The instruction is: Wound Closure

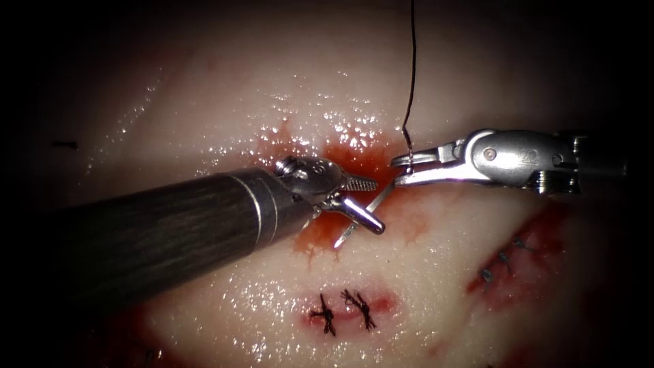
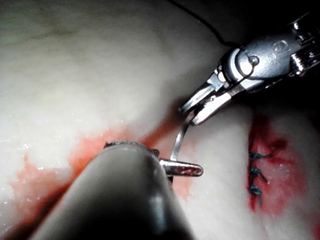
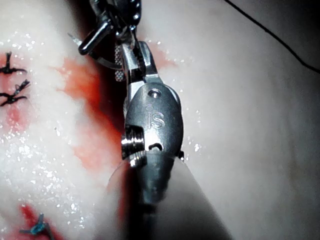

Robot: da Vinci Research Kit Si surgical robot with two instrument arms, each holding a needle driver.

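Note:
My right tool (image 1: 396,172) comes in from the right and is shut on the curved needle (image 1: 371,208) near its thread end. The needle slants down and left over the open red cut (image 1: 351,158), its tip free above the tissue (image 1: 272,82). My left tool (image 1: 377,206) stands open with the needle's middle passing between its jaws, the lower one crossing in front of the needle. Black thread (image 1: 411,82) rises straight up from the right tool's tips. In the left wrist view the needle (image 2: 179,140) curves from the right tool (image 2: 199,112) down to my left tool's lower jaw.
Red fluid (image 1: 317,235) stains the tissue around the cut. A closed cut with two black knots (image 1: 344,312) lies nearer the front. Another closed cut with blue stitches (image 1: 503,262) lies at the lower right. The left shaft (image 1: 157,225) covers the lower left.

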